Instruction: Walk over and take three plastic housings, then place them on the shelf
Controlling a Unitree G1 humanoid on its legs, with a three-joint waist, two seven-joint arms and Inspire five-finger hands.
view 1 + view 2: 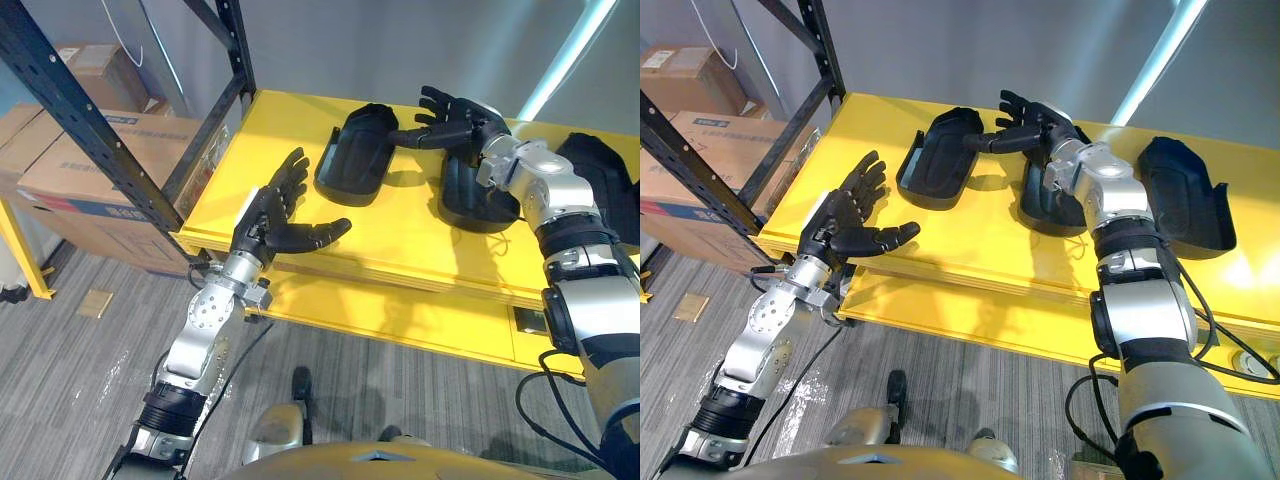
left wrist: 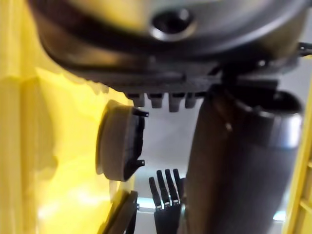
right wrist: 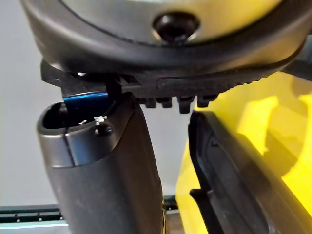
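Housings lie three in a row on the shelf (image 1: pixel 970 240): left housing (image 1: pixel 938 155), middle housing (image 1: pixel 1050 205), right housing (image 1: pixel 1185 195); right hand (image 1: pixel 1038 125) hovers over the shelf's middle, fingers spread, gripping nothing; left hand (image 1: pixel 843 218) splayed, empty, at the shelf's front edge; placing looks complete; next, draw both hands clear of the shelf.
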